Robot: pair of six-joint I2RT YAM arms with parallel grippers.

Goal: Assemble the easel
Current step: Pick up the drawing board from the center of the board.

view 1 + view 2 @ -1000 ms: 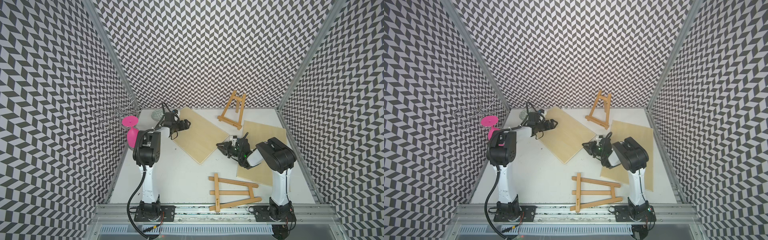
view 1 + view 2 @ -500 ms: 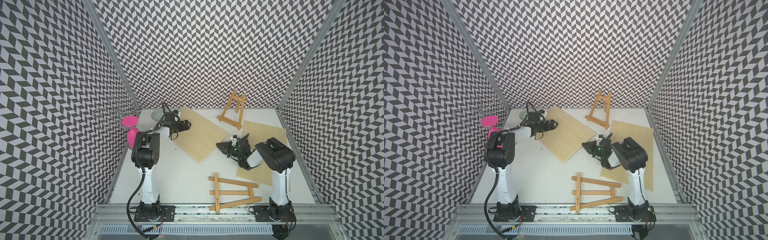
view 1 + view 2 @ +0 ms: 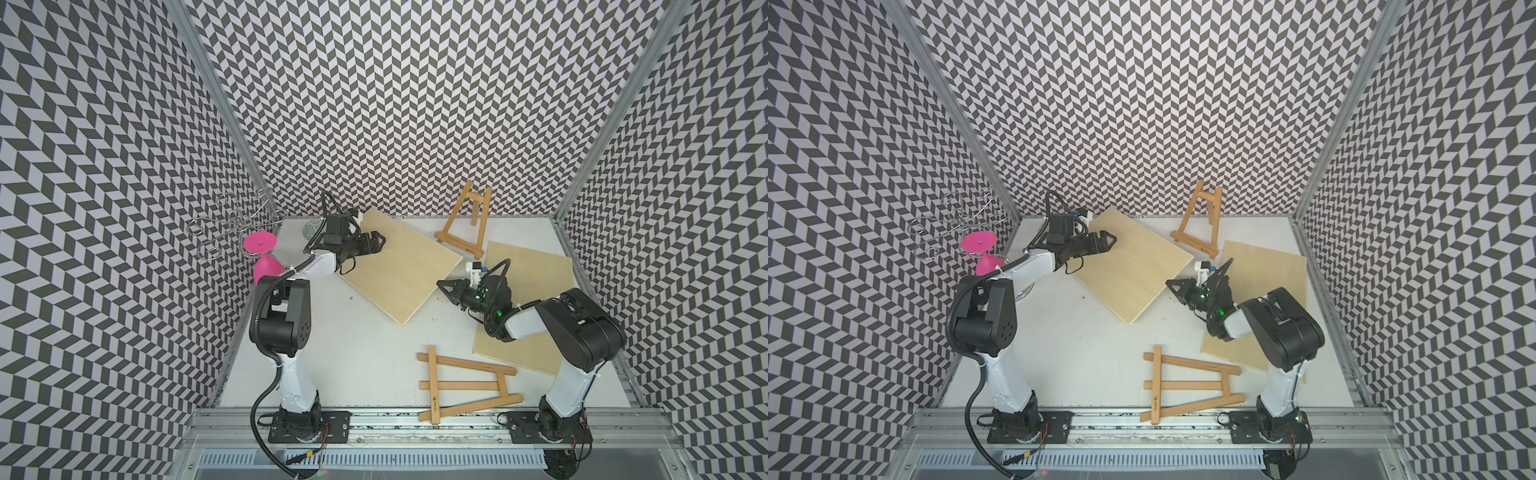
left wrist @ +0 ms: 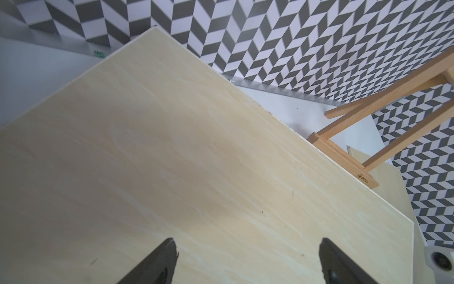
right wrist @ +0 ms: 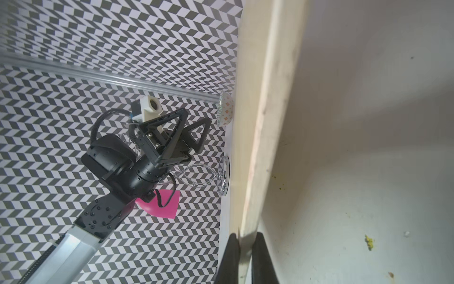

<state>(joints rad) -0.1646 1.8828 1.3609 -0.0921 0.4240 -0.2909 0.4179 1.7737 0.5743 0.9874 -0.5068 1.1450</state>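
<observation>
A pale wooden board (image 3: 399, 266) (image 3: 1129, 266) lies slanted across the back middle of the table. My right gripper (image 3: 441, 285) (image 5: 246, 236) is shut on the board's (image 5: 262, 123) thin right-hand edge, one finger on each face. My left gripper (image 3: 380, 239) (image 4: 247, 243) hovers open over the board's (image 4: 172, 159) far left part, with nothing between its fingers. One small wooden easel (image 3: 465, 224) (image 4: 368, 118) stands upright at the back wall. A second easel (image 3: 461, 382) (image 3: 1187, 384) lies flat near the front edge.
A second board (image 3: 528, 266) lies flat under my right arm. At the back left stand a pink goblet (image 3: 264, 259), a wire rack (image 3: 232, 226) and a small patterned bowl (image 3: 311, 228). Patterned walls close three sides.
My right gripper's jaws have closed onto the board's edge. The left arm has risen and stays open.
</observation>
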